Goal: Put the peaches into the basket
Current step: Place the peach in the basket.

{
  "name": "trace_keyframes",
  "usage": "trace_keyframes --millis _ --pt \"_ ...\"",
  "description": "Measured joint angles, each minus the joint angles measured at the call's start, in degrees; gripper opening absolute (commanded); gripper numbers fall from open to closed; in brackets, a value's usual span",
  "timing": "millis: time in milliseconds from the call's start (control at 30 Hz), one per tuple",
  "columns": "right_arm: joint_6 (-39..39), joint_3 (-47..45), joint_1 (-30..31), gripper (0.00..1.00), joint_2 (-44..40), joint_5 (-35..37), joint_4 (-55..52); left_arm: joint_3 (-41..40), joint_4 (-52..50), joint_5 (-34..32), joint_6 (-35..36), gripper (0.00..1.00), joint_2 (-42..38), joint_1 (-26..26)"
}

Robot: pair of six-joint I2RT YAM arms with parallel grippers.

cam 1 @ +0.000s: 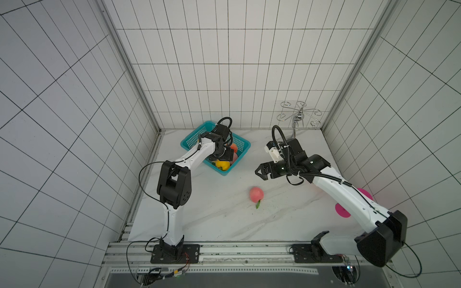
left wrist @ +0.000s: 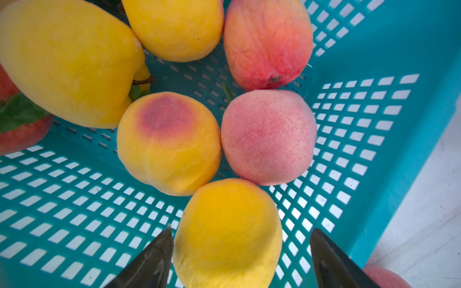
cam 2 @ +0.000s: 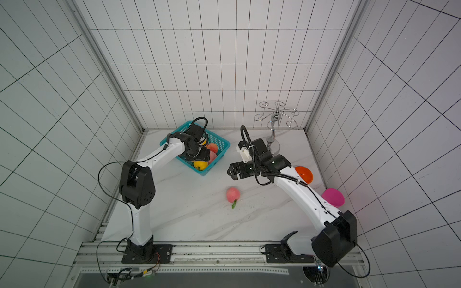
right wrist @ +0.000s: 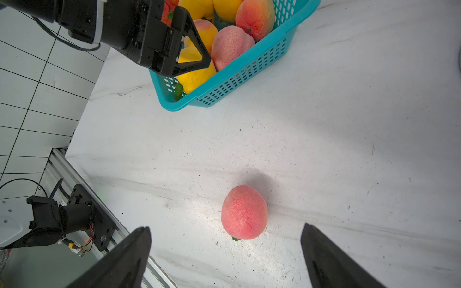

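Observation:
The teal mesh basket (cam 1: 240, 149) (cam 2: 219, 147) stands at the back left of the table with several yellow and pink-orange peaches in it. My left gripper (cam 1: 225, 159) (left wrist: 241, 229) hangs over the basket, open. A yellow peach (left wrist: 227, 232) lies between its fingers; one finger is close beside it and a gap shows at the other. One pink peach (cam 1: 256, 194) (right wrist: 244, 212) with a green leaf lies alone on the table's middle. My right gripper (cam 1: 259, 172) (right wrist: 226, 226) hovers above and behind this peach, open and holding nothing.
A chrome wire rack (cam 1: 298, 117) stands at the back right. An orange bowl (cam 2: 304, 174) and a pink bowl (cam 2: 333, 197) sit by the right wall, partly behind my right arm. White marble table (right wrist: 349, 149) lies between basket and loose peach.

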Motion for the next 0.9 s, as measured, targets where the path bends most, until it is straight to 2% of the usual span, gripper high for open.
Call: trace_keyframes --millis 267,400,900 --pt "0.20 0.00 -0.02 0.97 0.04 0.00 0.00 0.00 0.00 -0.07 0.09 0.86 -0.13 0.00" --pt "0.20 0.00 -0.02 0.97 0.04 0.00 0.00 0.00 -0.17 -0.57 0.33 0.97 -0.15 0.00" --pt "0.17 -0.92 -0.02 0.98 0.02 -0.63 -0.07 1.33 -2.49 -2.29 0.22 0.98 -2.16 0.00"
